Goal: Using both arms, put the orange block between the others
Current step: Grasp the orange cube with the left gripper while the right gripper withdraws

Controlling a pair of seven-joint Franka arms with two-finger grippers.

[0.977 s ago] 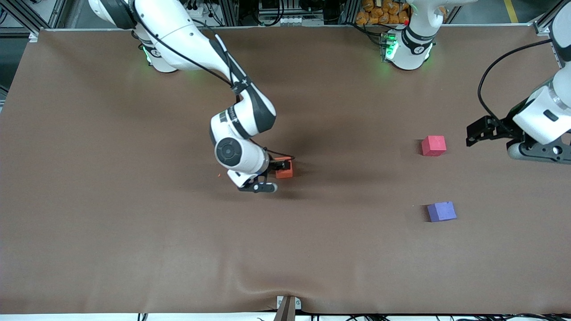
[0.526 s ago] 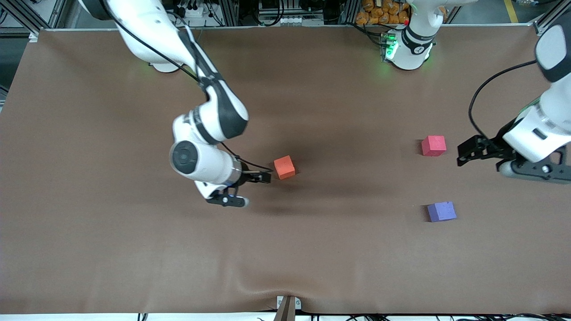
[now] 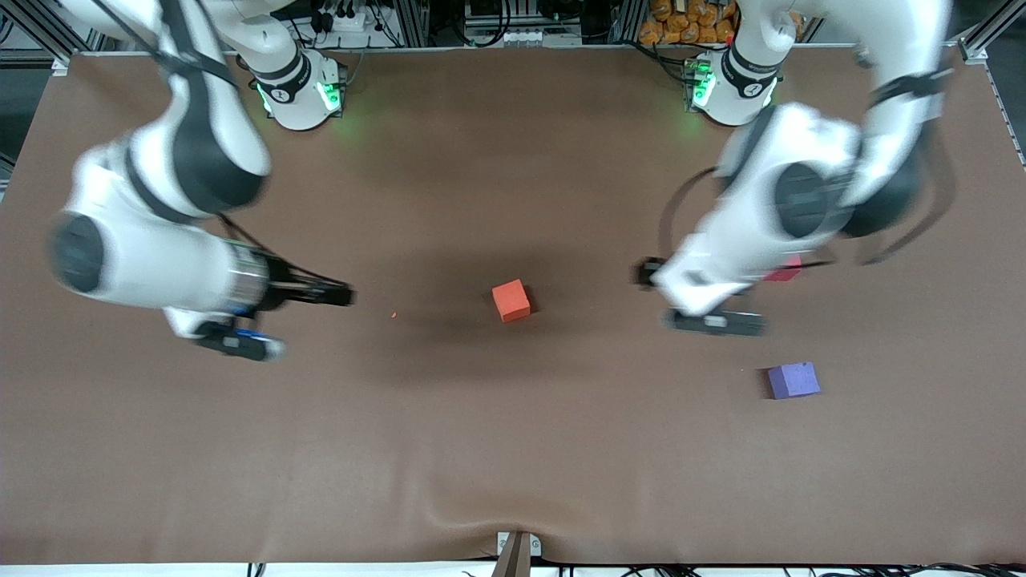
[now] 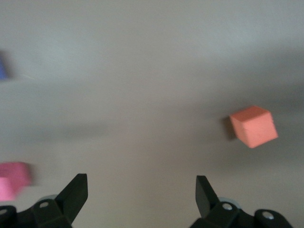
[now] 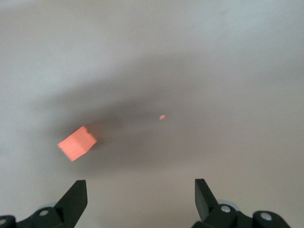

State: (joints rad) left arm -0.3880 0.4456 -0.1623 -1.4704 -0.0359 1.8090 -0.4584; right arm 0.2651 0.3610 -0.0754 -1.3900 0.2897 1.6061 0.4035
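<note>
Open left gripper (image 4: 141, 190) empty high between orange and pink blocks.

Both arms have a white glossy shell with black bands at the joints. The right arm (image 3: 160, 240) has a big round black cap on its end joint, a silver metal ring at the wrist, and a thin black cable along its links. The left arm (image 3: 769, 216) also has a round dark cap and a loose black cable in a loop. Each round base (image 3: 296, 92) shines with green light. The gripper fingers (image 4: 76, 194) are black, wedge-shaped, with small silver screws near their roots.
</note>
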